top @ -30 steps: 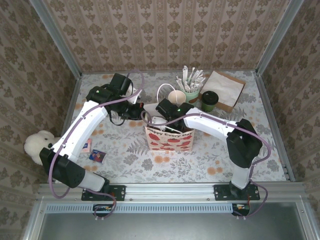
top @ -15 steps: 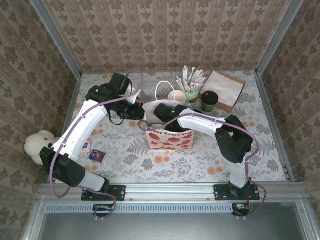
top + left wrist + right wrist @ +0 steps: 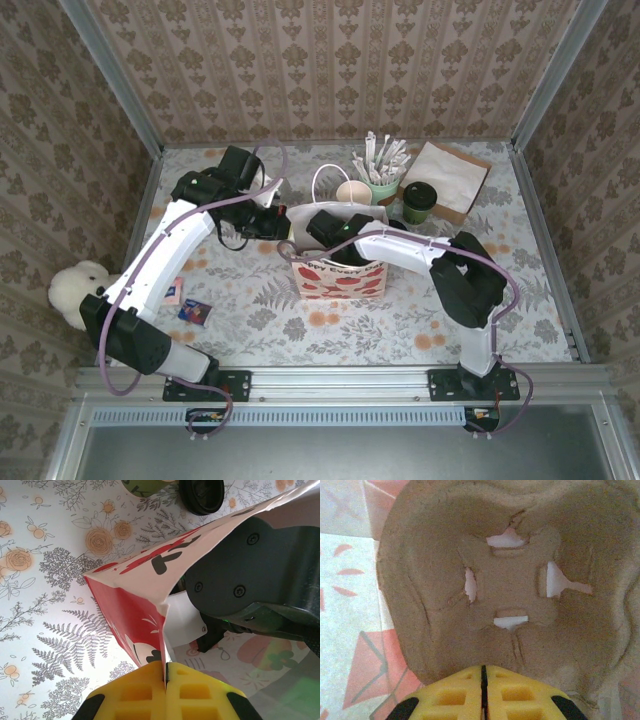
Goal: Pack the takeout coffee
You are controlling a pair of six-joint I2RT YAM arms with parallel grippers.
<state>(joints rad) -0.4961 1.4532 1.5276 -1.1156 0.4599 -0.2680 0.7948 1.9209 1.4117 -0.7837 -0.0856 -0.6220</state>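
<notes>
At the left edge a white plush toy [image 3: 75,290] is seen beside the floral-printed tabletop [image 3: 260,320], and a small dark packet [image 3: 195,312] lies near the left arm's base. The left claw [image 3: 165,674] is clamped on the upper left edge of a white paper gift bag with red prints [image 3: 340,278], its yellow fingers [image 3: 135,695] pressed together on the paper. The bag is stood upright at mid-tabletop with its mouth held open. The right claw [image 3: 482,677] is lowered inside the bag, its pads brought together just at the near rim of a brown moulded-pulp cup carrier [image 3: 505,580]; whether that rim is pinched cannot be told. The small round cream paper cup is stood on the tabletop just beyond the bag, outside it. Just to its right a green cup holding white paper-wrapped sticks [image 3: 383,185] is placed, then a dark green cup with a black lid [image 3: 419,200] and a brown paper napkin stack [image 3: 445,175].
</notes>
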